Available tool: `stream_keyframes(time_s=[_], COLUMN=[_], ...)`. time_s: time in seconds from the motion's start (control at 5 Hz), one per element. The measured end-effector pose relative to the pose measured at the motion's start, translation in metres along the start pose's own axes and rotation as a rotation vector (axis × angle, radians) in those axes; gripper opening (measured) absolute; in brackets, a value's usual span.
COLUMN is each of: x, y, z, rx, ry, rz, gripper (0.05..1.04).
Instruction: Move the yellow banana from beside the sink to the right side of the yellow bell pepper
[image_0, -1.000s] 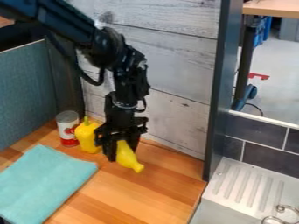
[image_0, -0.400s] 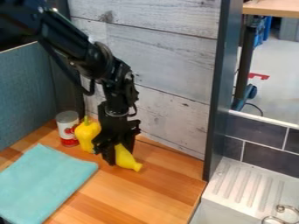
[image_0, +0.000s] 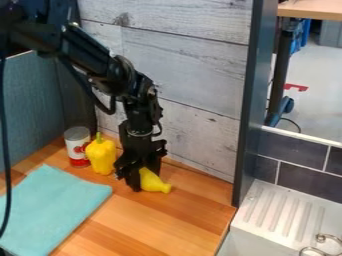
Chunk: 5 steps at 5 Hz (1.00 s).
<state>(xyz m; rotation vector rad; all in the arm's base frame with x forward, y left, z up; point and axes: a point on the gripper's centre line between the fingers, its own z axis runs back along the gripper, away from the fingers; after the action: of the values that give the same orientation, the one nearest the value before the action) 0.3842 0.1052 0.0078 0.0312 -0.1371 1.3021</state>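
Gripper (image_0: 145, 181) clamped on yel toy (image_0: 155, 184) | low @ counter (image_0: 180, 215) | step: prob set-down | next needs: toy steady, gentle release

This place is seeming to be a robot lab or workshop, with a small kitchen-like set standing inside it. A wooden counter (image_0: 140, 220) is lying near a white ridged drainboard (image_0: 284, 212), where curved metal (image_0: 327, 240) is looking like part of a tap. Dark tiles (image_0: 304, 181) and pale wooden planks (image_0: 194, 65) are forming the walls. A black robot arm (image_0: 93, 50) is hanging over this corner, which is pointing to a lab. Behind, a grey floor (image_0: 317, 115) and a light table top (image_0: 310, 10) are suggesting a larger work room.
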Motion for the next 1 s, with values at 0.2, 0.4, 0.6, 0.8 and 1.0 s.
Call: stream_keyframes(time_s=[0.2, 0.4, 0.6, 0.8, 1.0], x=[0.003, 0.004, 0.006, 0.023, 0.027], y=[-0.007, -0.005, 0.002, 0.01, 0.019], z=[-0.001, 0.005, 0.016, 0.067, 0.081], rx=[0.007, 0.044, 0.109, 0.085, 0.002], ry=[0.002, 0.015, -0.017, -0.084, -0.008], rz=[-0.027, -0.056, -0.065, -0.04, -0.122], gripper=[0.653, 0.944, 1.009, 1.005, 1.003])
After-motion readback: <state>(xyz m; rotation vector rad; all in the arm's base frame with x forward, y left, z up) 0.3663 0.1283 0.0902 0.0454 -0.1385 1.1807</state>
